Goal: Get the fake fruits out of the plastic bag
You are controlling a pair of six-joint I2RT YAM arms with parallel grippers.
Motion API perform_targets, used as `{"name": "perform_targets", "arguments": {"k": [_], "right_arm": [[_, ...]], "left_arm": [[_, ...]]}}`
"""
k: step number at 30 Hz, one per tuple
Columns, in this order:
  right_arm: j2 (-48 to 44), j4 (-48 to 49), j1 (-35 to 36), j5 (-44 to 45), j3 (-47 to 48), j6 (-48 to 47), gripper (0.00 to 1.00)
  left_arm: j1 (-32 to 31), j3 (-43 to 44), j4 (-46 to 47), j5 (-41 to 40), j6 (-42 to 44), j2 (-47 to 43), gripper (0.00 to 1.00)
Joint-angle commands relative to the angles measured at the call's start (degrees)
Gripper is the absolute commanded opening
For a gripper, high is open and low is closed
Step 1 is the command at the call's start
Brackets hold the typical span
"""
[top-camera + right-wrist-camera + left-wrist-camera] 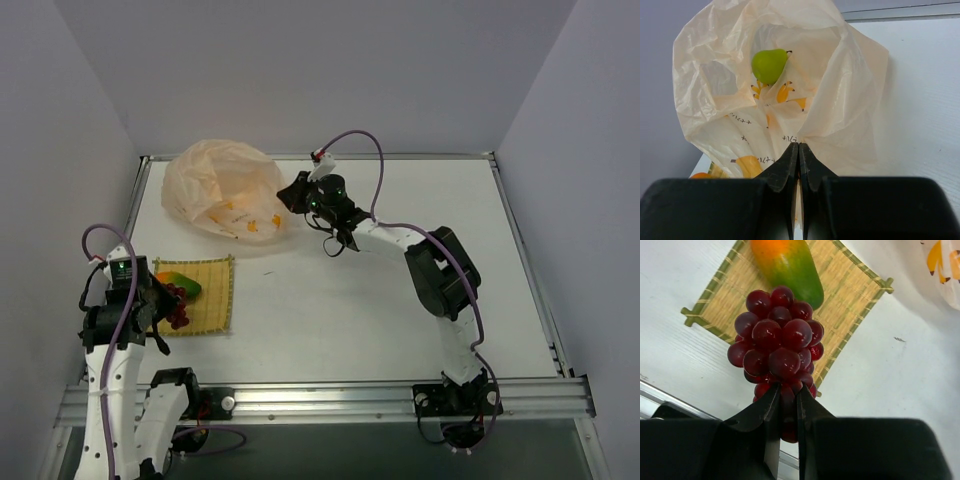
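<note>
My left gripper [787,396] is shut on the lower end of the dark red grape bunch [777,347], which is over the near edge of the yellow woven mat [850,295]. From above, the grape bunch [178,303] is at the mat's left side, by the left gripper [165,305]. An orange-and-green fruit [790,265] lies on the mat. My right gripper [798,147] is shut on a fold of the plastic bag [850,100] and keeps its mouth open. A round yellow-green fruit [769,65] lies inside the bag. In the top view the plastic bag [222,190] sits at the table's far left.
The woven mat [210,300] lies at the near left of the white table [400,300]. Grey walls close in the left, back and right sides. A metal rail [330,400] runs along the front edge by the arm bases.
</note>
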Motion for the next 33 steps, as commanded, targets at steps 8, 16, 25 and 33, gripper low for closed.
{"name": "perform_targets", "arguments": {"k": [8,16,25,33], "right_arm": [[-3.9,4.8,0.1,-2.7,0.1,0.8,0.0],[-4.1,5.3,-0.1,-3.3,-0.8,0.8,0.0],[-5.1,4.4,-0.1,-3.3,-1.2,0.0,0.0],[-5.2,4.5,0.1,-3.5,-1.0,0.6,0.0]], "left_arm": [[-0.3,-1.1,5.0,-10.1,-0.6,3.0,0.02],[-2.4,-7.4,8.3,-12.7,-7.2,4.3,0.02],[-2.5,-15.0,14.7,-12.0,-10.4,5.1,0.17],[-2.5,-16.0,15.7,-10.2,-11.8,0.2,0.44]]}}
